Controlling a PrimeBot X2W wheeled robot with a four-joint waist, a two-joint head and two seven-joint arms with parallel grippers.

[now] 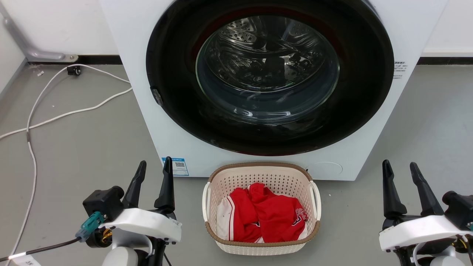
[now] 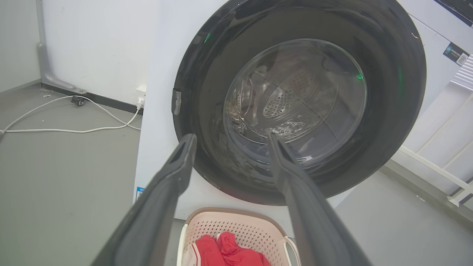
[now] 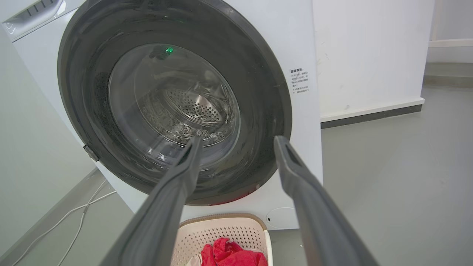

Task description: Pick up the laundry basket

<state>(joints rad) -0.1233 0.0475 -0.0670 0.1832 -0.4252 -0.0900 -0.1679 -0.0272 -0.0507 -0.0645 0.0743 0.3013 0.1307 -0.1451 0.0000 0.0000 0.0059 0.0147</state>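
laundry basket (image 1: 258, 248) before washer (image 1: 199, 162), red clothes (image 1: 269, 218) inside — jaws apart

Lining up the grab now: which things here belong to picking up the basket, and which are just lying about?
Job: basket, its handles, left gripper, right gripper, both open.
Lying about: washer, red clothes inside the basket, cables on the floor.
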